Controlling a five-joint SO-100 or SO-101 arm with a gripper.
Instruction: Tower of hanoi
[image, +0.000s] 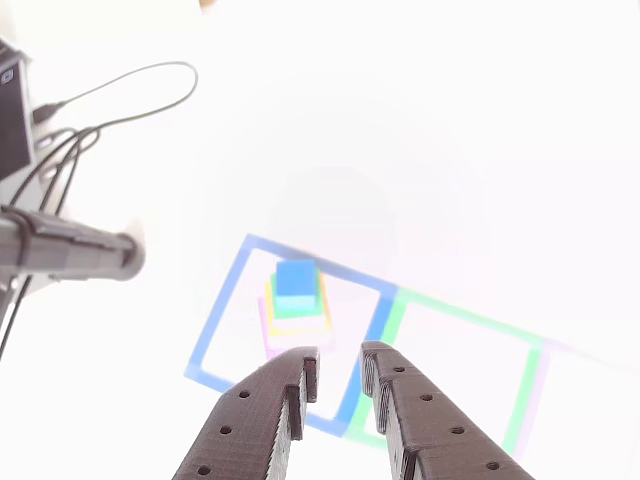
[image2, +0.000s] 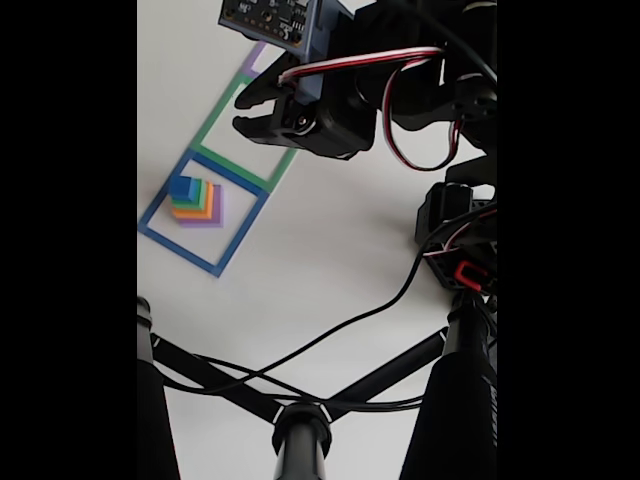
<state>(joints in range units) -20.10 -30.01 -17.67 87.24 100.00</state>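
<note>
Tower of hanoi (image2: 193, 201) stands fully stacked inside the blue outline (image2: 160, 240) on the white desk (image2: 330, 270). Four blocks counted: purple slab (image2: 212, 216) at bottom, orange cube (image2: 205, 206), green cube (image2: 198, 193), blue cube (image: 296, 276) on top. Three taped squares in a row: blue, green outline (image2: 215, 118), purple outline (image2: 250, 62). Green and purple squares hold nothing, so by my reading no transfer is done yet; every move remains.

End effector (image: 339, 372) hangs above and near the stack, apart from it, fingers moderately parted, carrying nothing. Cables (image2: 330, 330) and tripod legs (image2: 200, 370) cross the foreground.
</note>
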